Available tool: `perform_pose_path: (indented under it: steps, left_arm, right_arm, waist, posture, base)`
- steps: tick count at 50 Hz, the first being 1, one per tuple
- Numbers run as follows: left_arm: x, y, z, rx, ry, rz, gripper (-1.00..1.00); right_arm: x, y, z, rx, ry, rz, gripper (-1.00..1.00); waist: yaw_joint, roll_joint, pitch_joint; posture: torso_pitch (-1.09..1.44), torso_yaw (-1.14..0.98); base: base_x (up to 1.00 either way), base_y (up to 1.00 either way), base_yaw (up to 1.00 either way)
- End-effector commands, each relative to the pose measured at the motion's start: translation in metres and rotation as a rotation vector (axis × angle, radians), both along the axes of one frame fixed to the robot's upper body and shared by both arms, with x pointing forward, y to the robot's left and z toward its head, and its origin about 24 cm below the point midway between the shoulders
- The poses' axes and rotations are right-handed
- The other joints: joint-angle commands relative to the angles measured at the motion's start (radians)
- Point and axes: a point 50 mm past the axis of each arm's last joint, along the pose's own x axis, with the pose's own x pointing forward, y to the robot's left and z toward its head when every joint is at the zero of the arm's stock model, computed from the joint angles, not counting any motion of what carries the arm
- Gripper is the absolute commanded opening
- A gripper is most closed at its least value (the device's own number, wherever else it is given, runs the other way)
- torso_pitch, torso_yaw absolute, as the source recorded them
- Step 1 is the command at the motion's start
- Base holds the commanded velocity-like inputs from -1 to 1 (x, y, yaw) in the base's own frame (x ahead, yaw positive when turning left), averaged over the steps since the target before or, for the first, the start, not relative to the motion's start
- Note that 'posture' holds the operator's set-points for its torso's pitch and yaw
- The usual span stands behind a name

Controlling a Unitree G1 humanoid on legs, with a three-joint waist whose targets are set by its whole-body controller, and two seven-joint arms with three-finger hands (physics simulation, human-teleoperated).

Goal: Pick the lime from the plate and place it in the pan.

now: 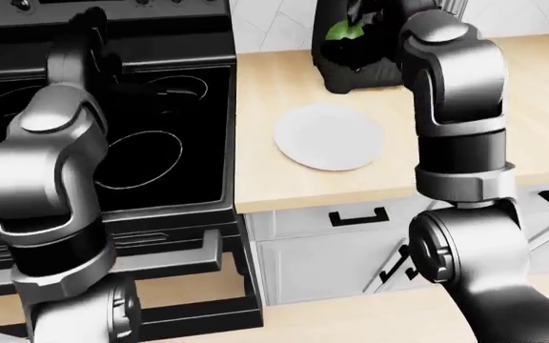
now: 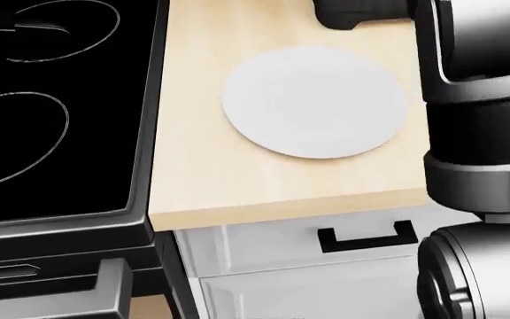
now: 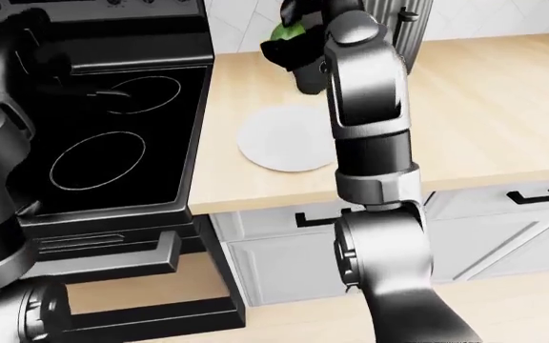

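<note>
1. The black fingers of the right hand [image 1: 351,39] close around the small green lime [image 1: 343,30], held above the top of the pale wooden counter [image 1: 284,86].
2. Left hand [image 1: 89,32]: finger state cannot be told.
3. The black glass stove [image 1: 150,136] fills the left.
4. The round white plate [image 1: 329,136] lies bare.

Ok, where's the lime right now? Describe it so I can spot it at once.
Start at the wooden counter to the right of the black stove. Above the empty white plate, at the top of the left-eye view, the right hand holds the lime in its dark fingers. It's the only bright green thing in sight.
</note>
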Motion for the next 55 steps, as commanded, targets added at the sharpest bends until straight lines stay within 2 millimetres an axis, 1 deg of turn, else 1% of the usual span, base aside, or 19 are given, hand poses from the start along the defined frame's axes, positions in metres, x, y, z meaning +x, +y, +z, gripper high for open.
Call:
perform_pose_path:
  steps: [1,8,9,12,15,20,22,23,25,37,38,39,42,45,48,50,51,52,55]
  left_arm:
    - [-0.009,0.001,0.022,0.016,-0.091,0.005,1.0]
    - [-0.011,0.006,0.03,0.025,-0.098,0.018,1.0]
    - [-0.012,0.006,0.03,0.026,-0.099,0.019,1.0]
    - [-0.012,0.006,0.03,0.027,-0.1,0.019,1.0]
    - [-0.011,0.004,0.029,0.027,-0.098,0.016,1.0]
    - [-0.007,0.004,0.025,0.026,-0.097,0.011,1.0]
    - [-0.006,0.004,0.025,0.026,-0.096,0.009,1.0]
    - [-0.007,0.003,0.026,0.026,-0.097,0.009,1.0]
    - [-0.007,0.003,0.028,0.027,-0.099,0.008,1.0]
    - [-0.009,0.003,0.032,0.029,-0.101,0.01,1.0]
    - [-0.009,0.003,0.032,0.03,-0.1,0.011,1.0]
    - [-0.009,0.003,0.032,0.03,-0.1,0.011,1.0]
    - [-0.008,0.004,0.028,0.03,-0.097,0.012,1.0]
    - [-0.009,0.003,0.031,0.031,-0.096,0.012,1.0]
    - [-0.008,0.005,0.029,0.032,-0.095,0.013,1.0]
    - [-0.008,0.006,0.028,0.03,-0.094,0.015,1.0]
    - [-0.009,0.005,0.028,0.03,-0.094,0.015,1.0]
    - [-0.009,0.005,0.028,0.031,-0.092,0.015,1.0]
    - [-0.01,0.006,0.028,0.031,-0.091,0.017,1.0]
  right_arm:
    - [-0.009,0.001,0.023,0.009,-0.091,0.001,-1.0]
    - [-0.014,-0.001,0.028,-0.001,-0.104,0.0,-1.0]
    - [-0.015,-0.001,0.028,-0.005,-0.103,0.003,-1.0]
    - [-0.014,0.001,0.027,-0.016,-0.105,0.006,-1.0]
    - [-0.012,0.003,0.026,-0.02,-0.102,0.011,-1.0]
    - [-0.012,0.003,0.024,-0.021,-0.099,0.017,-1.0]
    - [-0.012,0.003,0.022,-0.023,-0.097,0.016,-1.0]
    - [-0.012,0.003,0.022,-0.022,-0.096,0.017,-1.0]
    - [-0.011,0.004,0.021,-0.021,-0.095,0.017,-1.0]
    - [-0.011,0.005,0.02,-0.024,-0.094,0.02,-1.0]
    - [-0.011,0.005,0.02,-0.024,-0.093,0.021,-1.0]
    - [-0.01,0.005,0.019,-0.025,-0.092,0.021,-1.0]
    - [-0.01,0.006,0.019,-0.026,-0.091,0.023,-1.0]
    - [-0.011,0.006,0.019,-0.026,-0.092,0.023,-1.0]
    - [-0.01,0.006,0.018,-0.024,-0.093,0.022,-1.0]
    - [-0.01,0.007,0.018,-0.026,-0.093,0.025,-1.0]
    - [-0.01,0.008,0.018,-0.027,-0.092,0.025,-1.0]
    - [-0.01,0.008,0.018,-0.028,-0.092,0.025,-1.0]
    - [-0.01,0.008,0.019,-0.028,-0.094,0.024,-1.0]
  waist:
    - [0.0,0.003,-0.033]
    - [-0.002,0.003,-0.03]
    - [-0.005,0.01,-0.054]
    - [0.0,-0.027,-0.051]
    - [0.003,-0.03,-0.064]
    - [-0.006,0.032,-0.039]
    - [-0.013,0.113,-0.06]
    - [-0.011,0.063,-0.051]
    - [-0.013,0.07,-0.045]
    - [-0.011,-0.059,-0.055]
    - [-0.019,-0.042,-0.05]
    - [-0.01,-0.055,-0.052]
    - [-0.004,-0.048,-0.064]
    - [-0.002,-0.019,-0.047]
    - [-0.01,0.037,-0.044]
    - [-0.014,0.121,-0.062]
    - [-0.013,0.067,-0.05]
    - [-0.016,0.085,-0.048]
    - [-0.014,0.054,-0.054]
  posture:
    - [0.0,0.0]
    - [0.0,0.0]
    - [0.0,0.0]
    - [0.0,0.0]
    - [0.0,0.0]
    - [0.0,0.0]
    - [0.0,0.0]
    - [0.0,0.0]
    - [0.0,0.0]
    - [0.0,0.0]
    - [0.0,0.0]
    - [0.0,0.0]
    - [0.0,0.0]
    - [0.0,0.0]
    - [0.0,0.0]
    - [0.0,0.0]
    - [0.0,0.0]
    - [0.0,0.0]
    - [0.0,0.0]
  base:
    - [0.0,0.0,0.0]
    - [0.0,0.0,0.0]
    - [0.0,0.21,0.0]
    - [0.0,0.3,0.0]
    - [0.0,0.31,0.0]
    - [0.0,0.3,0.0]
    - [0.0,0.31,0.0]
    - [0.0,0.3,0.0]
    - [0.0,0.31,0.0]
    - [0.0,0.3,0.0]
    - [0.0,0.3,0.0]
    - [0.0,0.3,0.0]
    - [0.0,0.29,0.0]
    - [0.0,0.3,0.0]
    - [0.0,0.3,0.0]
    - [0.0,0.3,0.0]
    - [0.0,0.3,0.0]
    - [0.0,0.3,0.0]
    - [0.0,0.3,0.0]
